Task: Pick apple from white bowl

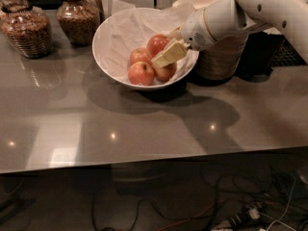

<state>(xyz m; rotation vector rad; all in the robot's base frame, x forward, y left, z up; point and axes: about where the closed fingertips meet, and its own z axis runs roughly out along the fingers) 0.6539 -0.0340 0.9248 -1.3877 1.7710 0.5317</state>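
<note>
Apple [157, 44], the deepest red of four, lies at the far side of the cluster in the white bowl [103, 57], touching a paler apple [139, 56] on its left. The gripper [169, 55] hangs just near-right of it, over the bowl's right half, overlapping another apple [166, 73]; whether it is spread or closed I cannot tell. Crinkled paper [126, 29] lines the bowl's far-left wall. A wicker basket [222, 57] stands just beside the right rim, and two glass jars [76, 17] stand far left. A broad stretch of bare grey table [144, 129] runs from the bowl to the near edge.
</note>
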